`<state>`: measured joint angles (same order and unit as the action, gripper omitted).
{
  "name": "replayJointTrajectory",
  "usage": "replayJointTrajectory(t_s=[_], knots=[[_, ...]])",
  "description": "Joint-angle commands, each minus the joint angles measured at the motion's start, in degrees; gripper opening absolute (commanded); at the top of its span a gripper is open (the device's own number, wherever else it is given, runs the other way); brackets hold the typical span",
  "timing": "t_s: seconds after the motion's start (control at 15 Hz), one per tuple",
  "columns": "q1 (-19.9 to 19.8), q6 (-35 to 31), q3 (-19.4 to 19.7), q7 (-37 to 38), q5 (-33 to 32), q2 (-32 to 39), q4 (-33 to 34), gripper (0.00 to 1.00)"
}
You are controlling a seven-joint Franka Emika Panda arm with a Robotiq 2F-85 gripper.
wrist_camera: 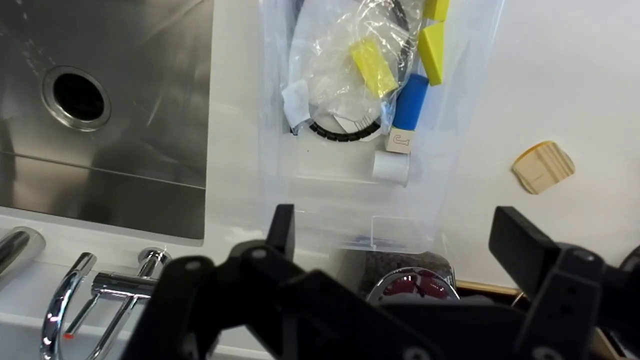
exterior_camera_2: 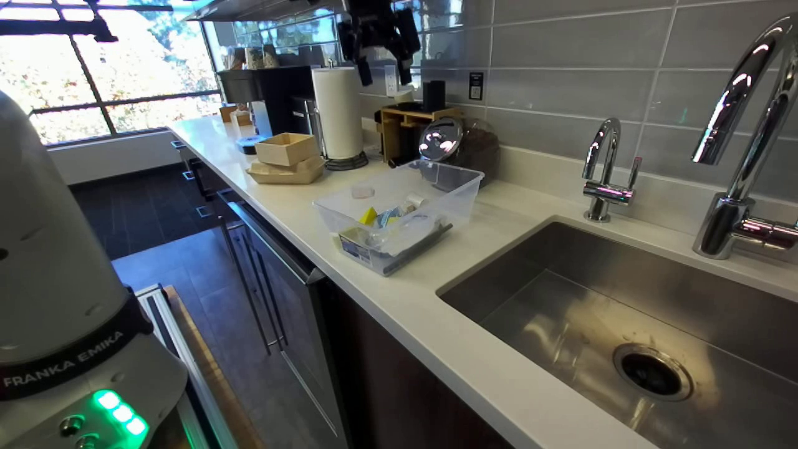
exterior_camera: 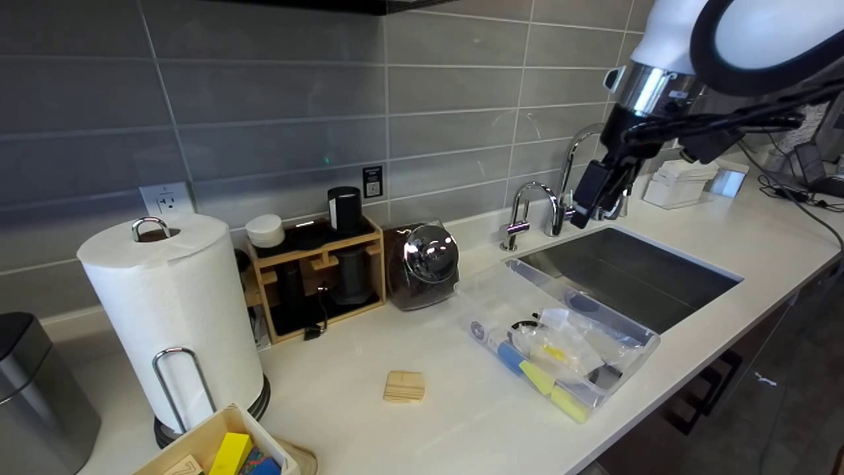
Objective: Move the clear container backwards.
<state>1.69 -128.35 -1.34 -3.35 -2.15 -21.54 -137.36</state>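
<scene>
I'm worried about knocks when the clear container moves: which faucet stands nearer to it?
The shorter faucet; in both exterior views, the taller faucet stands beyond it, farther along the sink from the clear container.

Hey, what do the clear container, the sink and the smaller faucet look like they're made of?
Clear container: probably smooth, see-through plastic; yellow pieces show through its wall.
Sink: looks like stainless steel with a satin finish; it's grey, with soft, smeared reflections.
Smaller faucet: likely chrome-plated metal, highly polished, judging by its sharp highlights, though polished steel could look the same.
</scene>
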Motion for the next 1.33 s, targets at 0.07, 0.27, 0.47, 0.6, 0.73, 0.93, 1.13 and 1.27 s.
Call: replayJointTrajectory(t_s=[0.07,0.27,0.47,0.6,0.73,0.93,1.13,1.27], knots=[[0.14,-5.98,0.42,-1.06,0.42,9.05,-0.06,1.0],[0.12,-6.51,1.72,-5.4,1.95,14.03,1.62,1.0],[-0.4,-6.37,1.16,-3.69,0.48,13.03,0.64,1.0],[-0.42,-6.37,1.27,-4.18,0.58,13.7,1.2,1.0],[-0.38,-6.37,1.26,-4.24,0.61,13.69,1.39,1.0],[-1.12,-7.88,2.32,-5.75,1.15,16.57,2.82,1.0],[-1.79,-8.95,3.24,-7.44,1.48,19.22,4.18,1.0],[-2.17,-12.06,3.62,-9.04,1.38,21.52,4.83,1.0]])
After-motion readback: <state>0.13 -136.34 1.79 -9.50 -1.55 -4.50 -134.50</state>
